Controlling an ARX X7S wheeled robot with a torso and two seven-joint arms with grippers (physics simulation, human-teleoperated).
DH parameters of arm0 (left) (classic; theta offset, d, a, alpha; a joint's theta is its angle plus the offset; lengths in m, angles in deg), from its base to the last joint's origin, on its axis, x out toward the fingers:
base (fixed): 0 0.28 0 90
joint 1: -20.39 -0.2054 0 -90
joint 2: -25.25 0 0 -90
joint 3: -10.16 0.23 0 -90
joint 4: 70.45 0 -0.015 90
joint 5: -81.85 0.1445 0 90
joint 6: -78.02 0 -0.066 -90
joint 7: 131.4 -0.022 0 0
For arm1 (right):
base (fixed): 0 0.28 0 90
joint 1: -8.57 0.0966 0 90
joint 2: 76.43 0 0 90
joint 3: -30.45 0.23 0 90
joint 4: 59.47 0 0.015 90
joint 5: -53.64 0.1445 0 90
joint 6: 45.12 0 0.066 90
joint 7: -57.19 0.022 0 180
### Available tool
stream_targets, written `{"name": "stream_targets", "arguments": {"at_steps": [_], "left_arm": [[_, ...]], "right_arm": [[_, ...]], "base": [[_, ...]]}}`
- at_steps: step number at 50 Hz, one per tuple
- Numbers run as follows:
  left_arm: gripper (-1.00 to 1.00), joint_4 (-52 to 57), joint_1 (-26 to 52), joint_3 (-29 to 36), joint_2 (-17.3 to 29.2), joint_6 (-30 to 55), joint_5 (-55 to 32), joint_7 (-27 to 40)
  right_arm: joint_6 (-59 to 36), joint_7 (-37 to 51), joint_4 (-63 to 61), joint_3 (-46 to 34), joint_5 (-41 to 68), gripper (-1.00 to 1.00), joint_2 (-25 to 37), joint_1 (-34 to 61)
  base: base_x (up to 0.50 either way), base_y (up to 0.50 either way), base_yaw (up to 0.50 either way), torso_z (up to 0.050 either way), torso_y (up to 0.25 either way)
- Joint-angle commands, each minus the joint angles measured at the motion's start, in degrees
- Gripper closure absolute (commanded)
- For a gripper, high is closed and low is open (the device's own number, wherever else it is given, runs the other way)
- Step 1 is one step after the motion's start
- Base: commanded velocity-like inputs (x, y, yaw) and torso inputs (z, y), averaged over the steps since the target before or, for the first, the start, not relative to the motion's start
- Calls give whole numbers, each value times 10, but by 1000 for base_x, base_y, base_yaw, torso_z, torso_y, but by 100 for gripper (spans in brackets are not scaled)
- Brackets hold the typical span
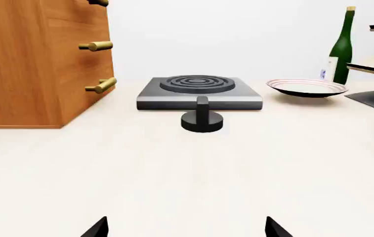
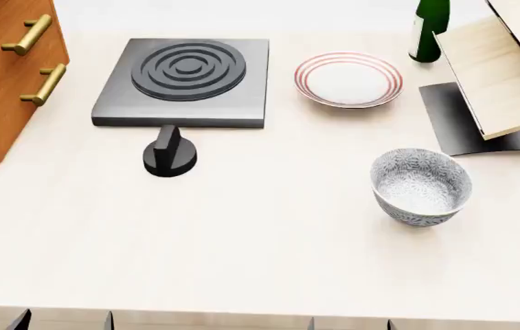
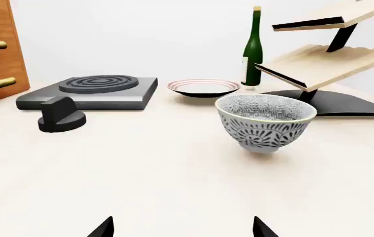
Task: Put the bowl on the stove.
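The speckled bowl stands upright on the pale counter at the right, empty; it also shows in the right wrist view. The dark grey stove with its ringed burner lies at the back left, and shows in both wrist views. My left gripper and right gripper sit at the counter's near edge, both open and empty, jaws wide apart. The left gripper faces the stove from a distance. The right gripper faces the bowl, well short of it.
A black round knob stands just in front of the stove. A white plate with red rings lies right of the stove. A green bottle and a wooden shelf rack stand at the back right. A wooden drawer cabinet is at the left.
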Motion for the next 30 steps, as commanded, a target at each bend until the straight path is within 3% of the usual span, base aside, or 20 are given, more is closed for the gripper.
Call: {"name": "stream_targets", "arguments": {"at_steps": [1, 21, 22, 30], "left_arm": [[-100, -2, 0, 10, 9, -1, -12, 9], [-100, 8, -2, 40, 36, 9, -46, 27], [-100, 15, -3, 9, 9, 34, -16, -8], [-100, 89, -28, 2, 22, 66, -67, 10]], "right_arm": [[-7, 3, -4, -11, 18, -100, 9, -2], [-9, 29, -8, -44, 49, -100, 33, 1], [-12, -1, -9, -15, 22, -100, 8, 0], [-33, 18, -51, -20, 69, -100, 21, -13]], "base": [[0, 0, 0, 0, 0], [0, 0, 0, 0, 0], [0, 0, 0, 0, 0], [0, 0, 0, 0, 0]]}}
